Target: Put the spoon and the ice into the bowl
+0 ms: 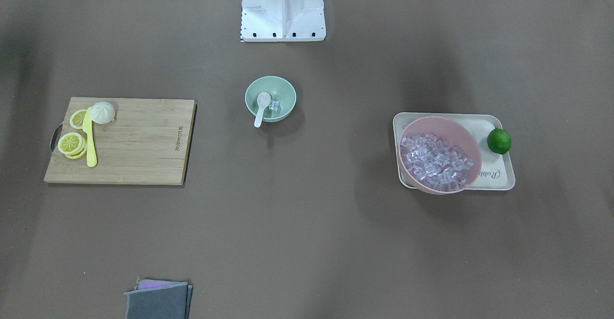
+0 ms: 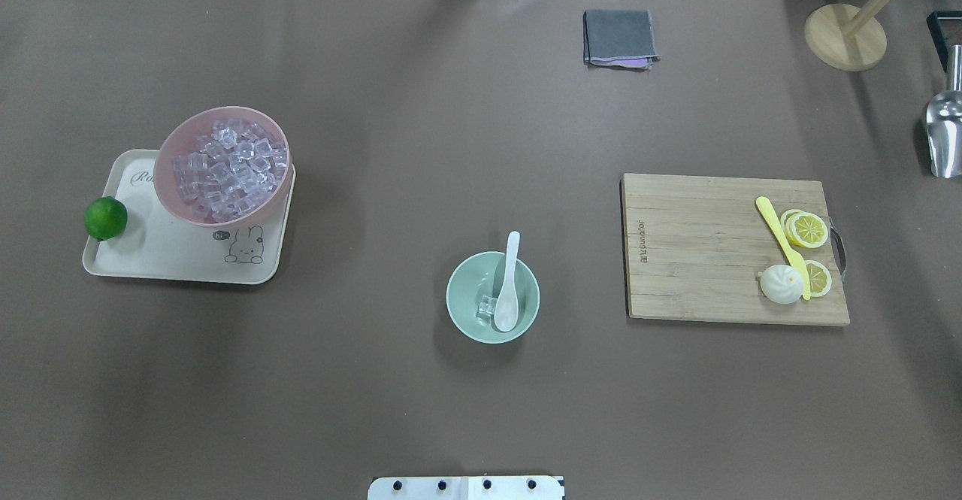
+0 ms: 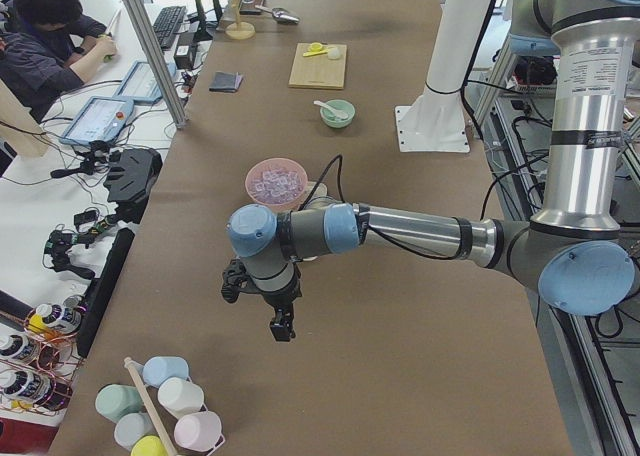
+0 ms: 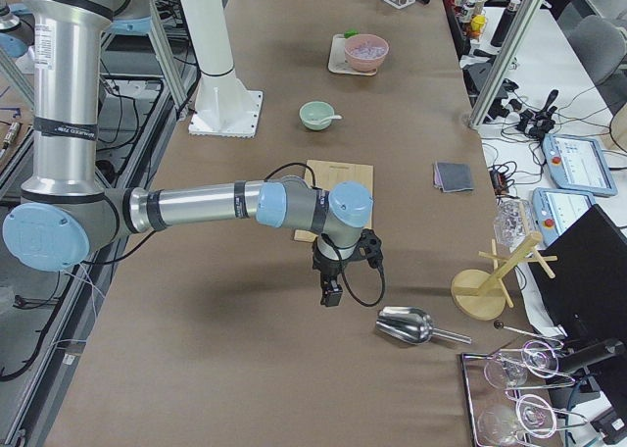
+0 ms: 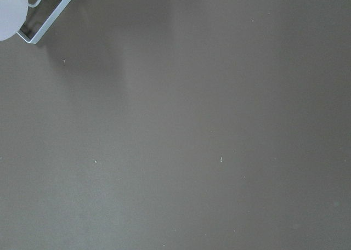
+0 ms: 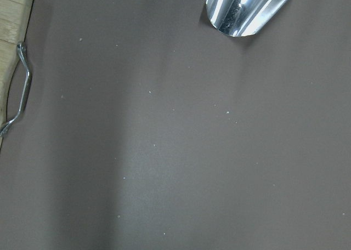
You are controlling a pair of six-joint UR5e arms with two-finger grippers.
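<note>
The mint-green bowl [image 2: 460,289] stands near the table's middle, also in the front view [image 1: 283,96]. The white spoon [image 2: 507,289] lies in it, scoop down inside, handle over the rim [image 1: 259,115]. One clear ice cube [image 2: 487,307] [image 1: 274,107] sits in the bowl beside the scoop. My left gripper [image 3: 283,328] hangs over bare table at the robot's left end, far from the bowl. My right gripper [image 4: 331,295] hangs over bare table at the right end. Both show only in the side views, so I cannot tell if they are open or shut.
A pink bowl [image 2: 222,165] full of ice stands on a cream tray [image 2: 150,252] with a lime [image 2: 105,218]. A wooden board [image 2: 699,248] holds lemon slices, a bun and a yellow knife [image 2: 782,244]. A metal scoop [image 4: 407,324] lies near the right gripper. A grey cloth [image 2: 619,37] lies far.
</note>
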